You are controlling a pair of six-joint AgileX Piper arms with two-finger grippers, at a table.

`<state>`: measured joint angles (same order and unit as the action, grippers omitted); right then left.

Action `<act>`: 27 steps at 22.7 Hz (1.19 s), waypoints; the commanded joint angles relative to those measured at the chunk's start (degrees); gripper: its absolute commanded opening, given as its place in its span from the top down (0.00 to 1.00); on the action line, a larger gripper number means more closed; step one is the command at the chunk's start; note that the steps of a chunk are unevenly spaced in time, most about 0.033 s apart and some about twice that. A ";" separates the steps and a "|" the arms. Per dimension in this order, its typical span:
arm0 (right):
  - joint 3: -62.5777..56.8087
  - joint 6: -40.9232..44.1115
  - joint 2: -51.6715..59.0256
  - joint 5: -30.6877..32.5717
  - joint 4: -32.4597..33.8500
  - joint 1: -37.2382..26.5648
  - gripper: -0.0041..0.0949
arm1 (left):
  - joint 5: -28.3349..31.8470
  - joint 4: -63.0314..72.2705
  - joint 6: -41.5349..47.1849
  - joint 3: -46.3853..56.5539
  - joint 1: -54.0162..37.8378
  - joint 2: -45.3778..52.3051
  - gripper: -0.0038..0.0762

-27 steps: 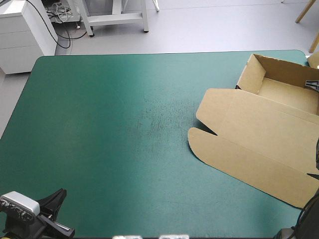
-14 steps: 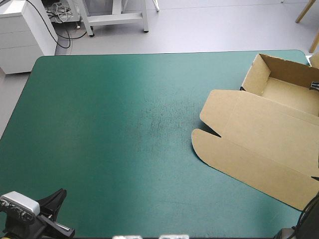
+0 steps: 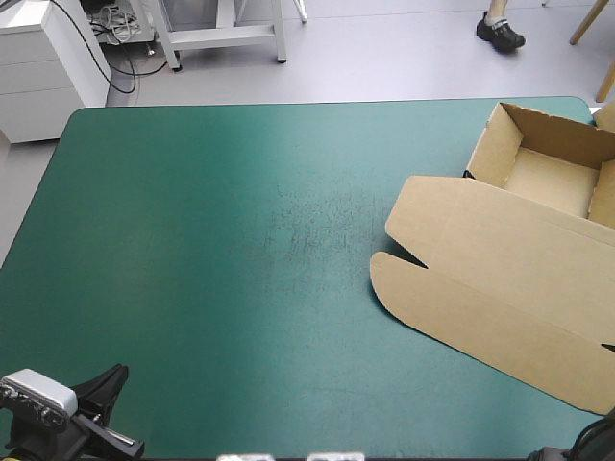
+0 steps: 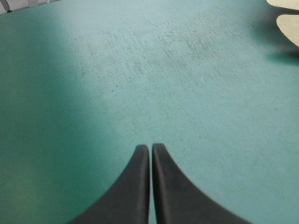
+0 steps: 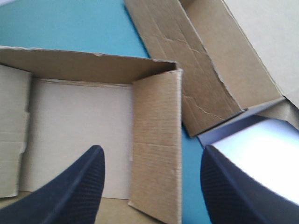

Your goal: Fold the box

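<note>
Hugging the table's (image 3: 192, 288) far right corner, the box (image 3: 500, 274); left pincer (image 4: 150, 150) together, right pincer (image 5: 152, 153) apart over it.

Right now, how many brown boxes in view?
2. The box, tray open and lid flat, lies at the table's right side; a second brown box sits just beyond the tray's wall, mostly cut off in the high view.

I could read nothing in any of my three views. No text, label, brand, number or sign showed on the plain board of the brown box (image 3: 500, 269), inside or out, nor on the teal-green cover (image 3: 192, 240).
</note>
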<state>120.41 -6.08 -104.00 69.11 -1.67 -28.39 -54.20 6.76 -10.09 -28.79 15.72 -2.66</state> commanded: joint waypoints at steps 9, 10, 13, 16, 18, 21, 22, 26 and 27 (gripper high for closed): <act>-18.35 -6.39 27.46 -2.23 -5.56 17.63 0.97 | 3.85 0.61 0.60 -1.24 0.33 -1.08 0.96; -25.25 -6.39 31.92 -4.35 -5.56 20.00 0.97 | 3.85 1.12 0.60 -1.24 0.33 -1.08 0.96; -40.60 -6.61 42.82 -12.67 -5.94 22.51 0.97 | 3.85 1.32 0.60 -1.24 0.33 -1.08 0.96; -59.02 -10.08 56.65 -18.99 -6.05 22.97 0.97 | 3.85 1.32 0.60 -1.24 0.33 -1.08 0.96; -69.34 -12.17 64.57 -21.70 -6.48 22.97 0.97 | 3.85 1.65 0.60 -1.24 0.33 -1.08 0.96; -81.42 -12.06 75.38 -26.70 -7.29 22.97 0.97 | 3.85 2.07 1.89 -1.24 0.33 -1.08 0.96; -83.10 -12.06 77.19 -27.43 -7.56 22.97 0.97 | 3.85 2.07 1.89 -1.24 0.33 -1.08 0.96; -88.74 -12.16 85.37 -30.27 -10.85 22.97 0.97 | 3.85 1.95 2.08 -1.24 0.33 -1.08 0.96; -89.48 -12.46 86.71 -30.69 -11.39 22.97 0.97 | 3.85 1.95 2.08 -1.24 0.33 -1.08 0.96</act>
<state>31.70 -17.66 -20.32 44.32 -10.63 -5.39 -54.20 7.73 -8.63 -28.77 15.72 -2.66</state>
